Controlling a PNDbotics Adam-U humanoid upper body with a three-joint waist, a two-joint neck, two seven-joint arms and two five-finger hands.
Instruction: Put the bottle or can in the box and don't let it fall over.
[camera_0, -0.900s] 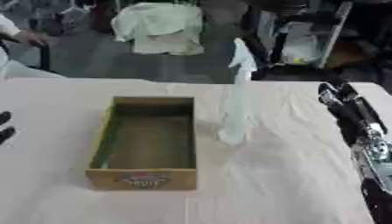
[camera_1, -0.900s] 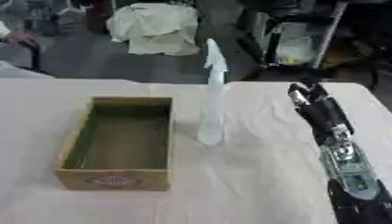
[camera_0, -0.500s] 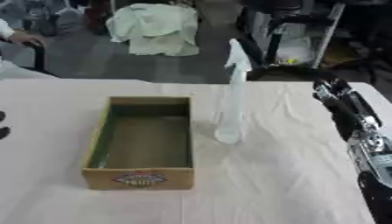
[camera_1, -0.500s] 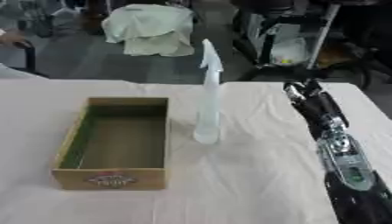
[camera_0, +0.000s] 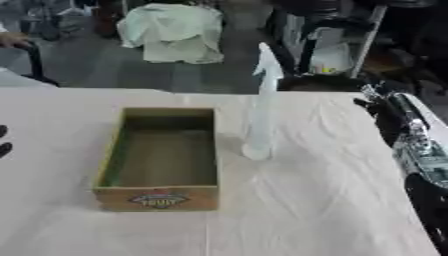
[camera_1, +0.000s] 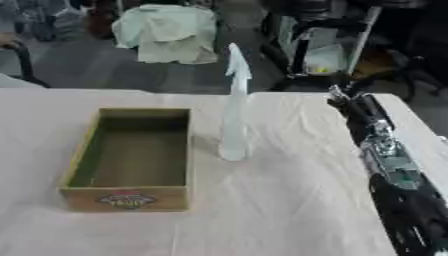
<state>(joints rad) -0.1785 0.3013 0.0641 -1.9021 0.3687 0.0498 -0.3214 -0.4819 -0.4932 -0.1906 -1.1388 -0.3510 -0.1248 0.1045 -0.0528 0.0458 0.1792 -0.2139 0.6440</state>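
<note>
In the left eye view, the spray bottle (camera_0: 261, 107), tall and whitish, stood upright on the cloth-covered table (camera_0: 306, 210), to the left of the right hand (camera_0: 378, 107) and apart from it, just beside the right wall of the open cardboard box (camera_0: 159, 159). The right hand showed as dark fingers at the end of the arm along the right edge; whether they were spread or curled could not be told. At the left edge only dark fingertips of the left hand (camera_0: 3, 142) showed, well apart from the box. In the right eye view, the bottle again stood outside the box, between it and the right hand.
</note>
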